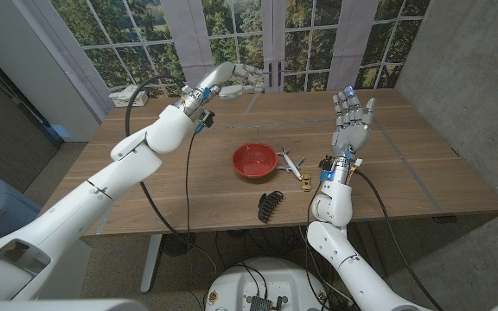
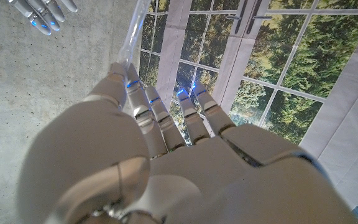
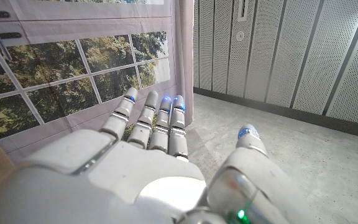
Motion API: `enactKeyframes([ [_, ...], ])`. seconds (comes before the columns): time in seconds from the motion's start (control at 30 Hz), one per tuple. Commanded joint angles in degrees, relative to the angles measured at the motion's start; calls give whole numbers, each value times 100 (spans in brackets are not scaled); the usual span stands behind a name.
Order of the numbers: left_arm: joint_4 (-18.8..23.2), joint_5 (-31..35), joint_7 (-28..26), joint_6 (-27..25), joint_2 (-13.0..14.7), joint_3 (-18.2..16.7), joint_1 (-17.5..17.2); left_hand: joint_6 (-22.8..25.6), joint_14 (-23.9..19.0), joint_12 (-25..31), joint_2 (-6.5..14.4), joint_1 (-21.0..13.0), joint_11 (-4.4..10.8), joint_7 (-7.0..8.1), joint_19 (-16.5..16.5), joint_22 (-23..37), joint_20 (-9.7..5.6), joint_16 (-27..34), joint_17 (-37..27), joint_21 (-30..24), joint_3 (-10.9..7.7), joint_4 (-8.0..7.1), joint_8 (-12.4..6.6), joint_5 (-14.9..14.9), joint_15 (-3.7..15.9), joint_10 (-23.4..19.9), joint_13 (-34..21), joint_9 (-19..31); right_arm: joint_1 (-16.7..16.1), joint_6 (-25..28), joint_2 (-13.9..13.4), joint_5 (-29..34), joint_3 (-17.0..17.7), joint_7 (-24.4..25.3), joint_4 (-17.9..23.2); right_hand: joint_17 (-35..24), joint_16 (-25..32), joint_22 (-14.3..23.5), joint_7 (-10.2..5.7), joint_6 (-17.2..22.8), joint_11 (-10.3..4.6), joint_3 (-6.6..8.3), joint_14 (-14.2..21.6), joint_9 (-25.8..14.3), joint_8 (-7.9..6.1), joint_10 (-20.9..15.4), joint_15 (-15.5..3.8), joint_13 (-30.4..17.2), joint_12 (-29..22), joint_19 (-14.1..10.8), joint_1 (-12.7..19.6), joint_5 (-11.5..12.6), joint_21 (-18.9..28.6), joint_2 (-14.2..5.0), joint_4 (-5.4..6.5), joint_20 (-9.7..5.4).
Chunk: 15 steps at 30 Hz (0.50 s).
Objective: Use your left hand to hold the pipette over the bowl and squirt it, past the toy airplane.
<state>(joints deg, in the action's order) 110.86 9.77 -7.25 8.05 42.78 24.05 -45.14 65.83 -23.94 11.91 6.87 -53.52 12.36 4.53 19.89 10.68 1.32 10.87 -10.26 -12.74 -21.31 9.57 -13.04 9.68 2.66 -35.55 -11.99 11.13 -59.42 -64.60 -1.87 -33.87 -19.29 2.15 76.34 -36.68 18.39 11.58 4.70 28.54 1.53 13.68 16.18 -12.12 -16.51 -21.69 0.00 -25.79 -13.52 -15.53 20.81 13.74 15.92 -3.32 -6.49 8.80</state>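
A wooden counter (image 1: 197,186) filled the middle of the head view, with tall windows across the top of the frame. The robot's left arm reached in from the lower left, and its left hand (image 1: 232,80) was raised in the upper middle of the frame, above the counter's far edge. That hand held a clear pipette (image 1: 251,93), which sloped down to the left from the fingers. In the left wrist view, the left hand (image 2: 166,155) had its fingers closed around the pipette (image 2: 131,40), whose clear tube stuck out beyond the fingertips.

A red bowl (image 1: 255,161) sat at the centre of the counter, below the left hand and apart from it. Just right of the bowl lay a small toy airplane (image 1: 290,162). A black hair clip (image 1: 271,206) lay nearer the counter's front edge, below the bowl.

The right hand (image 1: 352,123) stood upright at the right of the frame, fingers spread wide and holding nothing.
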Motion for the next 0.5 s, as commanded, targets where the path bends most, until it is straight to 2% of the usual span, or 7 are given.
enactKeyframes([
  [0.03, -144, -71, 85, 76, -9, 39, 82, -74, 14, -56, -50, 18, -14, -74, 37, 19, 48, -13, -10, -25, 44, -14, -71, 8, 830, 177, 0, 370, 1, 3, 38, 103, 15, 96, -44, -14, -3, 17, 1, 78, 8, 33, 45, -19, 18, -34, 7, 5, 27, 22, -8, -37, -10, -51, -35, 28],
  [0.5, -164, -87, 74, 88, 4, 20, 70, -331, 33, -87, -233, 143, -30, -61, 31, 21, 72, -18, 2, -17, 179, -22, 75, -1, 809, 402, 28, 312, 5, -21, 53, 138, 7, 117, -71, -12, -9, 16, -1, 85, 17, 39, 50, -22, 36, -34, 14, 7, 27, 27, -24, -39, -12, -57, -58, 30],
])
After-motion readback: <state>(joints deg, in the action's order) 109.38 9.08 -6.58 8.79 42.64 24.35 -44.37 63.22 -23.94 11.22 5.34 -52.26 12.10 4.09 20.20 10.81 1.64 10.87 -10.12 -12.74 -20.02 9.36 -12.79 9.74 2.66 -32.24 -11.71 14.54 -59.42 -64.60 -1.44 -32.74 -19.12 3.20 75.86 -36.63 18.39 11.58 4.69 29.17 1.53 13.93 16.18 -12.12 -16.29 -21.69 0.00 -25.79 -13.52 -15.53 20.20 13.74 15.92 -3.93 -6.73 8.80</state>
